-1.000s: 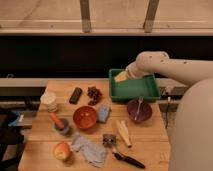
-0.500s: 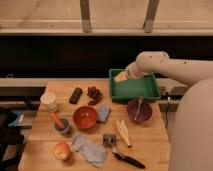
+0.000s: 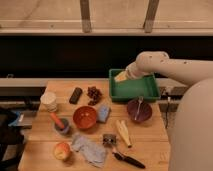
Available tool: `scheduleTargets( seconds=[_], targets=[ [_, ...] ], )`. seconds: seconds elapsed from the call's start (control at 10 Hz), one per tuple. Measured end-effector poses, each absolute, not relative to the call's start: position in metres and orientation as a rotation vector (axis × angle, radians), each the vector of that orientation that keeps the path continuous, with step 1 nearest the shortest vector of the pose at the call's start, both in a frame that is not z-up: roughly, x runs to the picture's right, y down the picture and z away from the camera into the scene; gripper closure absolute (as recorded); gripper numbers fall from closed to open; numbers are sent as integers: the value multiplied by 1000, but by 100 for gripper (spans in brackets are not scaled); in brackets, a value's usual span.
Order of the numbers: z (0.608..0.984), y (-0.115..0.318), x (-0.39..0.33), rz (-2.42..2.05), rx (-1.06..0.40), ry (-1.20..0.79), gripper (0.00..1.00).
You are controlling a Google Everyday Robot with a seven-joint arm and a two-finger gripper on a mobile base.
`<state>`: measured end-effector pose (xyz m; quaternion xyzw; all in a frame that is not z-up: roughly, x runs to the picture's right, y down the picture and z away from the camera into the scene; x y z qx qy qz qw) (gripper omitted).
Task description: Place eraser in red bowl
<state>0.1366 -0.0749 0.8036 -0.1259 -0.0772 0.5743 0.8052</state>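
The eraser (image 3: 75, 95), a small black oblong block, lies flat on the wooden table (image 3: 150, 140) near its back left. The red bowl (image 3: 85, 117) is round, glossy and orange-red. It stands toward the front of the eraser, near the table's middle, and looks empty. My gripper (image 3: 120, 76) hangs over the back left corner of a green tray (image 3: 134, 89), well to the right of the eraser and behind the bowl. It is open and I see nothing in it.
A dark maroon bowl (image 3: 138, 109) with a metal utensil stands in front of the tray. A light-blue pad (image 3: 104, 113) touches the red bowl's right side. Also on the table: dark grapes (image 3: 93, 93), white cups (image 3: 48, 100), an apple (image 3: 62, 150), a grey cloth (image 3: 90, 147) and a brush (image 3: 127, 159).
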Motion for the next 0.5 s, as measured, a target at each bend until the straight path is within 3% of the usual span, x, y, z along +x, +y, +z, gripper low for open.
scheduleTargets(
  seconds=[0.5],
  targets=[
    [809, -101, 94, 1140, -287, -200, 25]
  ],
)
